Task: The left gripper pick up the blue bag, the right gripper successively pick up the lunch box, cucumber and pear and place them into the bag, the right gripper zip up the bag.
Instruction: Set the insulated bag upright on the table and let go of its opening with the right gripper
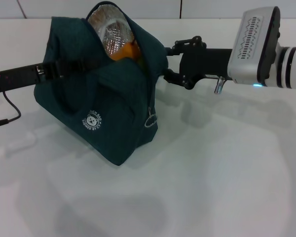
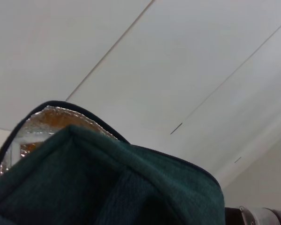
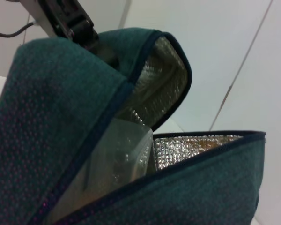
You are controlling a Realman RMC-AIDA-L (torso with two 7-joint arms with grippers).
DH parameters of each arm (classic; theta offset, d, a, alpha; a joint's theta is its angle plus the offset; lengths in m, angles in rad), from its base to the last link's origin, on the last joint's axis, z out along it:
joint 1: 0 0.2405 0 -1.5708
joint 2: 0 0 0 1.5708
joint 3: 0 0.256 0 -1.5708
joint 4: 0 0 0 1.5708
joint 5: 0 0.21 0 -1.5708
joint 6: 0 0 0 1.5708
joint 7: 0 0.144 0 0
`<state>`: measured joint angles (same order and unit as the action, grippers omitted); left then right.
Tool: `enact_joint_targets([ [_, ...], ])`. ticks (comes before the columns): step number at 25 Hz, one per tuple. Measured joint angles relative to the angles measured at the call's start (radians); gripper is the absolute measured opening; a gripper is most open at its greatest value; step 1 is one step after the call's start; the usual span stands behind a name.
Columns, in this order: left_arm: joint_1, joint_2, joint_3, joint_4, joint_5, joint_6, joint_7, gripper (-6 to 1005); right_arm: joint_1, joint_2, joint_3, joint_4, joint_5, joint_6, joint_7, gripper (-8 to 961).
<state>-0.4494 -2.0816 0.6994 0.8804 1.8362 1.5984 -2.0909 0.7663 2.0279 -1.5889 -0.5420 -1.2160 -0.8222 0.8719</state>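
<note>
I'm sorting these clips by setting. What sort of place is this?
Probably a robot test bench or lab, not a kitchen: a bare white table, plain white panelled wall behind, and a cable trailing beside the blue bag.

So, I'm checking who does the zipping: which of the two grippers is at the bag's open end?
The right gripper, reaching in from the robot's right to the blue bag beside its gaping mouth. The left gripper is at the bag's opposite side.

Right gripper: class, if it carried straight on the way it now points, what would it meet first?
Most likely the blue bag: the right gripper points toward the robot's left, at the bag's side by the open zip. Depth is unclear, so contact may already exist.
</note>
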Motion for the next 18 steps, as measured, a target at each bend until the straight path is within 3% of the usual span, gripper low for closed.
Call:
enact_joint_targets([
  [7, 0.0, 0.0, 0.0, 0.0, 0.0, 0.0, 0.0, 63, -0.02, 0.0, -0.024, -0.047, 0.003, 0.018, -0.011, 287],
  [12, 0.002, 0.001, 0.0, 0.0, 0.0, 0.0, 0.0, 63, -0.11, 0.0, -0.08, -0.17, 0.002, 0.082, -0.025, 121],
  [18, 0.002, 0.001, 0.002, 0.002, 0.0, 0.001, 0.0, 64, -0.223, -0.002, -0.143, -0.317, -0.006, 0.154, -0.049, 96],
])
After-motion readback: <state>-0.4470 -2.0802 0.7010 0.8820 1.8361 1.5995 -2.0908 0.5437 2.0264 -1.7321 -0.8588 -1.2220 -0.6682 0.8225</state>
